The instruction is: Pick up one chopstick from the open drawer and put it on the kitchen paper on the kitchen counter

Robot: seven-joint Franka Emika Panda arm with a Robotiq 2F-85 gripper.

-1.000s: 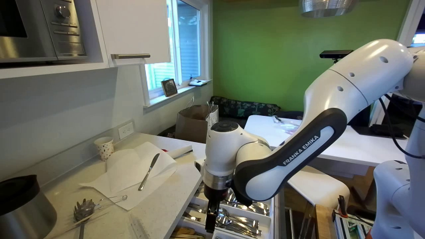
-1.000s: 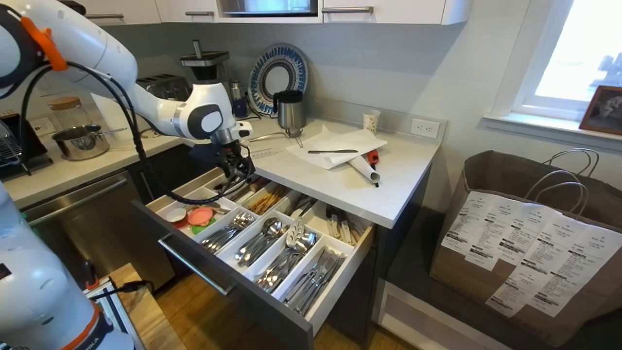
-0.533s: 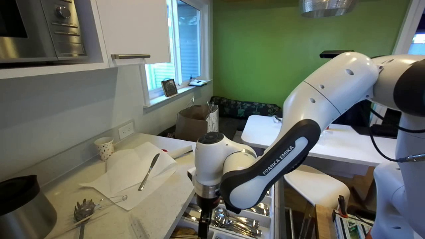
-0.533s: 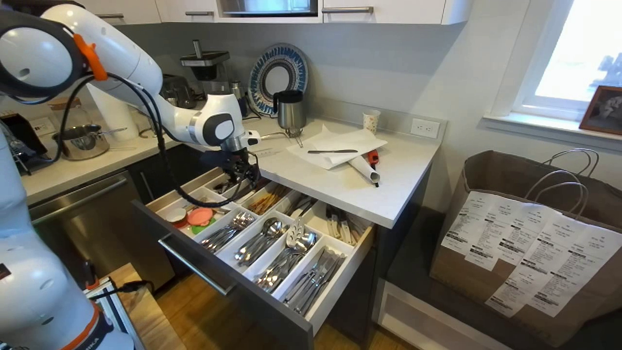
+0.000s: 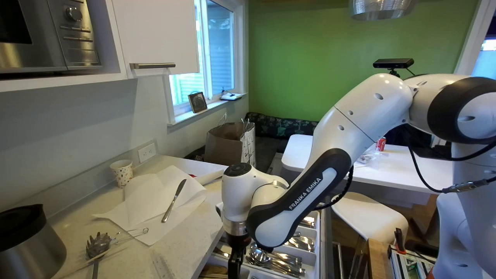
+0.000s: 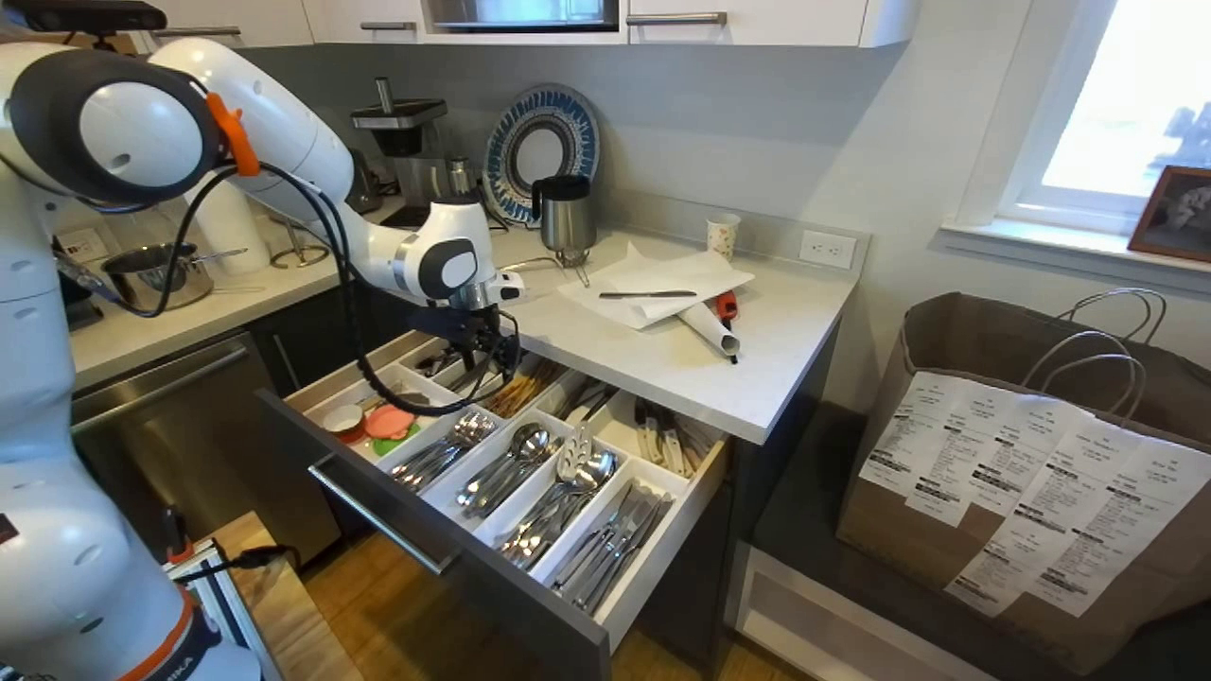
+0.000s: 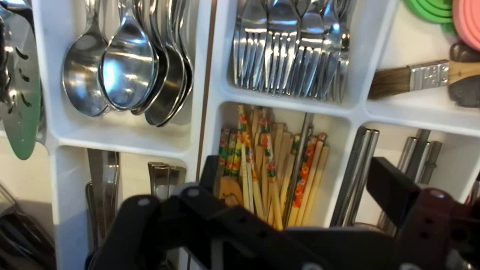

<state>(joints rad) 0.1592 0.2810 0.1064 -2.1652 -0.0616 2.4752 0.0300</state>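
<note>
In the wrist view the gripper [image 7: 295,170], fingers [image 7: 392,182] parted wide, is framing the dark chopstick [image 7: 299,165] among wooden sticks [image 7: 318,176], while in both exterior views it is coming lower over the drawer [image 6: 530,615], apparently nearing a grasp.

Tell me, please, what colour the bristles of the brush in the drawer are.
The bristles are brown; they show best in the wrist view.

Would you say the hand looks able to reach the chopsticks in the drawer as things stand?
Probably yes: the open hand is over the drawer, with chopsticks showing uncovered between its fingers. A divider also shows between them, so the hand may need to shift or narrow.
</note>
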